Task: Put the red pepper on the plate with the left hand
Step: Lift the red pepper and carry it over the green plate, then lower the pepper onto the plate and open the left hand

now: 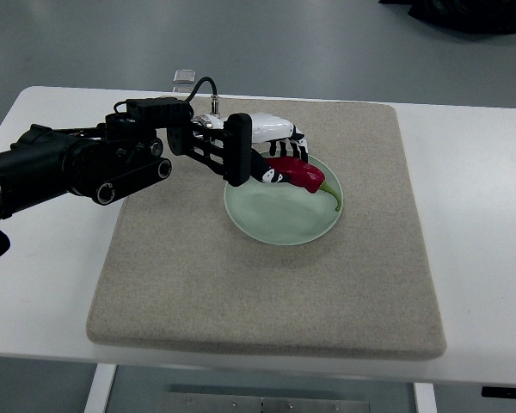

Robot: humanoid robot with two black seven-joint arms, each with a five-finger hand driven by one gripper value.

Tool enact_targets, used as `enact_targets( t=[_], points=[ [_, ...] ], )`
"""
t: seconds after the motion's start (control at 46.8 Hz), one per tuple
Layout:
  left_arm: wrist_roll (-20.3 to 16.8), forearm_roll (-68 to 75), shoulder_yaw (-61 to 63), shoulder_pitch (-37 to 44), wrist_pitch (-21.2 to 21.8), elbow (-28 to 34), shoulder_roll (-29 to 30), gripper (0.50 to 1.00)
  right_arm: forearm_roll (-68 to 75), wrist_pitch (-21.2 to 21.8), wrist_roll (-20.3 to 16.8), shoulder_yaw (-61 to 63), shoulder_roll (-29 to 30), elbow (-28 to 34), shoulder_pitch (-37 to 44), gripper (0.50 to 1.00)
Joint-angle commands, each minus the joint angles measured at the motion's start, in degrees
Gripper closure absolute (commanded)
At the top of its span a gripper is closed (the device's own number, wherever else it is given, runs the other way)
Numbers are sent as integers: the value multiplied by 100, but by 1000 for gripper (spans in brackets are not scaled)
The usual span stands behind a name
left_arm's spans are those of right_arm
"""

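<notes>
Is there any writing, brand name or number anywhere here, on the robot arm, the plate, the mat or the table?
None can be read.
Left hand and its black arm: no legible print.
Red pepper, held in the fingers over the plate: no marks.
Pale green plate: plain.
Beige mat and white table: no labels.
Small clear clip at the table's far edge: too small to tell.

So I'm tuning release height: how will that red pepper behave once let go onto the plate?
The red pepper looks glossy and curved, so it may slide or rock on the smooth plate. It seems light and fairly stiff, holding shape in the left hand.
</notes>
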Motion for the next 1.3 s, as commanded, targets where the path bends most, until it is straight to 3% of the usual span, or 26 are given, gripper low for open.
enact_targets(
  t=[0.0, 0.32, 0.406, 0.491, 0.576, 0.768, 0.854, 0.939, 1.281],
  points=[
    [-9, 8, 9, 26, 0, 8, 8, 999, -1, 0, 0, 0, 0, 0, 0, 568],
    [-70, 34, 18, 79, -9, 8, 35, 986, -1, 0, 0, 0, 0, 0, 0, 568],
    [-88, 61, 18, 79, -9, 8, 43, 939, -1, 0, 0, 0, 0, 0, 0, 568],
    [-88, 52, 18, 88, -9, 8, 52, 853, -1, 0, 0, 0, 0, 0, 0, 568],
    [-88, 61, 27, 97, -9, 8, 52, 829, -1, 0, 0, 0, 0, 0, 0, 568],
    [-88, 34, 18, 97, 0, 17, 52, 622, -1, 0, 0, 0, 0, 0, 0, 568],
    [-88, 17, -8, 97, -9, 8, 52, 611, -1, 0, 0, 0, 0, 0, 0, 568],
    [-88, -18, -34, 97, 0, 8, 52, 544, -1, 0, 0, 0, 0, 0, 0, 568],
    [-79, -431, -588, 193, 26, 78, 52, 508, -1, 0, 0, 0, 0, 0, 0, 568]
  ],
)
